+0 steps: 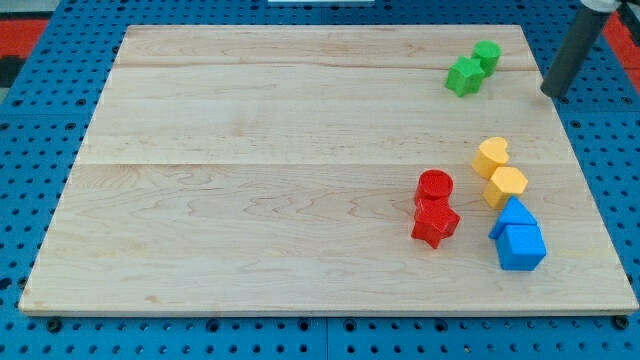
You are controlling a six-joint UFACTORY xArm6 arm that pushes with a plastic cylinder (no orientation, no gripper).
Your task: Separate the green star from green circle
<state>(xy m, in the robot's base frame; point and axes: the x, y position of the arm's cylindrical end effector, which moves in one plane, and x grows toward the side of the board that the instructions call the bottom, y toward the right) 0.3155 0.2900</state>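
The arm carries no hand, only a rod whose tip rests right of the touching green circle and green star; a leftward shove could slide both along the bench together

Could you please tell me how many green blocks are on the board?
2: the green star and the green circle touch near the view's top right, left of my tip. None looks hidden.

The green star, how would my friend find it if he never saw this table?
Look at the wooden board, up in the corner at the view's top right, where two green blocks touch. The green star block is the lower-left one, with a pointy outline. Its neighbour, the green circle block, looks rounder. My tip sits to their right.
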